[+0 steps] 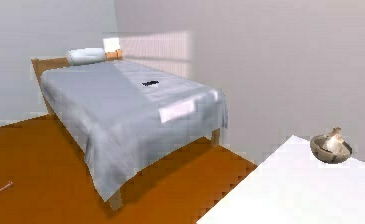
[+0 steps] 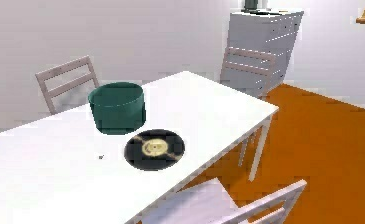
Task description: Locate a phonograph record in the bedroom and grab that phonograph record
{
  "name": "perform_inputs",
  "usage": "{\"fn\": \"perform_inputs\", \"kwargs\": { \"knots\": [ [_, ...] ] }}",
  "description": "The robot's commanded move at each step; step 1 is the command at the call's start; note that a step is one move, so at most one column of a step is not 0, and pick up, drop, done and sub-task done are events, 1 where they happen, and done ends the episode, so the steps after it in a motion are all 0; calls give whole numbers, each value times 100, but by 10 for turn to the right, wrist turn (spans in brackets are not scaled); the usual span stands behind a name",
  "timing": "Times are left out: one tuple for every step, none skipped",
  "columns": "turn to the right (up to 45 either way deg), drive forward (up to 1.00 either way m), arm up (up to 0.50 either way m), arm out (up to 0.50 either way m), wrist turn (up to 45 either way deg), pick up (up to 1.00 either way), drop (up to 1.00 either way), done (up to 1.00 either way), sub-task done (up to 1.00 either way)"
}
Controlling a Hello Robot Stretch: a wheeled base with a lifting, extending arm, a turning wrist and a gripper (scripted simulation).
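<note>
Lying flat on the white desk [image 2: 50, 170] in the arm side view, the phonograph record [image 2: 154, 149] is noted as a thin black disc with a pale yellow round label at its centre. Any print on that label is too small to be read. The record is placed just beside a dark green round container [image 2: 117, 107] with straight, smooth walls; whether the two touch cannot be told. The desk top is recorded as smooth, flat and rectangular.

Three white slatted chairs are observed around the desk: one at the far left [image 2: 65, 80], one at the far right [image 2: 248, 68] and one at the near edge [image 2: 230, 205]. A white chest of drawers [image 2: 265, 40] is set against the wall beyond, with a small dark green item [image 2: 252, 5] on top of it. The floor [image 2: 330, 140] is seen as orange-brown wood.

In the forward view, a bed [image 1: 130, 105] with a wooden frame is covered by a soft grey blanket that hangs over its sides. A white pillow [image 1: 87, 55] is laid at its head. A small dark object [image 1: 150, 83] and a pale rectangular patch of light are seen on the cover; the object cannot be identified. A corner of the desk [image 1: 290, 190] is seen at the lower right, with a rounded brownish bowl [image 1: 332, 148] standing on it.

The state of the claw cannot be told.
</note>
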Motion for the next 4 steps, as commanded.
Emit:
{"fn": "perform_inputs", "kwargs": {
  "knots": [
    [0, 0, 50, 0, 0, 0, 0, 0, 0],
    [0, 0, 34, 0, 0, 0, 0, 0, 0],
    [0, 0, 0, 28, 0, 0, 0, 0, 0],
    [0, 0, 0, 0, 450, 0, 0, 0, 0]
  ]
}}
